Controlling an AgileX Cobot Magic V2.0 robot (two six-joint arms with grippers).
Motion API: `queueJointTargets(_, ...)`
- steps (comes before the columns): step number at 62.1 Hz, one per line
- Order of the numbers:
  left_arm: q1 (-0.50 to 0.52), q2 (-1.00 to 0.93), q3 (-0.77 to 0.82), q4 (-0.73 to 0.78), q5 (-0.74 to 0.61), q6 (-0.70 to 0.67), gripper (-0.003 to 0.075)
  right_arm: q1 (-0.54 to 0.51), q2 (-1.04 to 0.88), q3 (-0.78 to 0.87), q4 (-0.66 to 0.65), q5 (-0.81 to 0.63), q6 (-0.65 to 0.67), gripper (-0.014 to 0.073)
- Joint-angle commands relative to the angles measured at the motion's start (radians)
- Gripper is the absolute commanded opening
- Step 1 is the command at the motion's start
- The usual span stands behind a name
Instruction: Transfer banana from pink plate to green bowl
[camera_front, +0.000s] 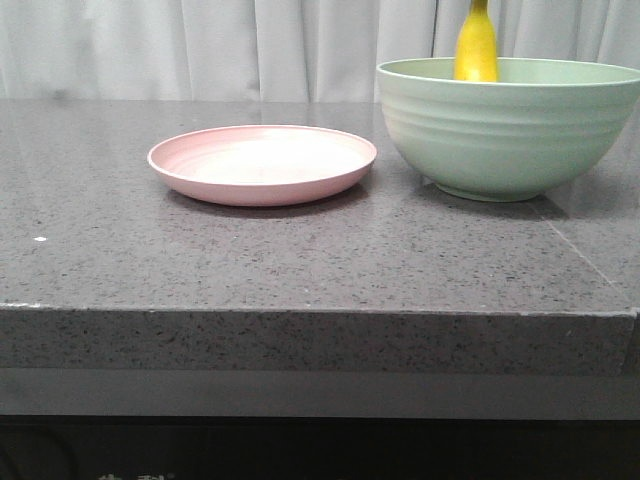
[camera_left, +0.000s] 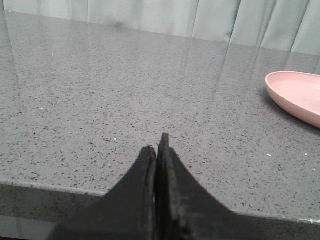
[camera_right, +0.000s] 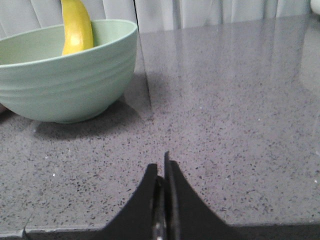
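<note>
The yellow banana (camera_front: 476, 45) stands upright inside the mint-green bowl (camera_front: 505, 140) at the right of the table, leaning on its far wall; it also shows in the right wrist view (camera_right: 76, 29) inside the bowl (camera_right: 65, 87). The pink plate (camera_front: 262, 163) lies empty at the table's middle, left of the bowl; its edge shows in the left wrist view (camera_left: 297, 95). My left gripper (camera_left: 157, 147) is shut and empty over the table's front edge, well left of the plate. My right gripper (camera_right: 161, 165) is shut and empty, near the front edge, apart from the bowl. Neither gripper shows in the front view.
The grey speckled stone table (camera_front: 300, 260) has a front edge (camera_front: 300, 312) close to the camera. A white curtain (camera_front: 200, 45) hangs behind the table. A seam (camera_front: 585, 255) runs across the top near the bowl's right.
</note>
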Motion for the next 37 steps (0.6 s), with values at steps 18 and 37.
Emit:
queueJointTargets(18, 0.003, -0.021, 0.004, -0.009, -0.078, 0.000, -0.0018, -0.012, -0.060, -0.004, -0.044, 0.032, 0.008, -0.0060)
queueJointTargets(37, 0.003, -0.021, 0.004, -0.009, -0.078, 0.000, -0.0018, -0.012, -0.060, -0.004, -0.044, 0.032, 0.008, -0.0060)
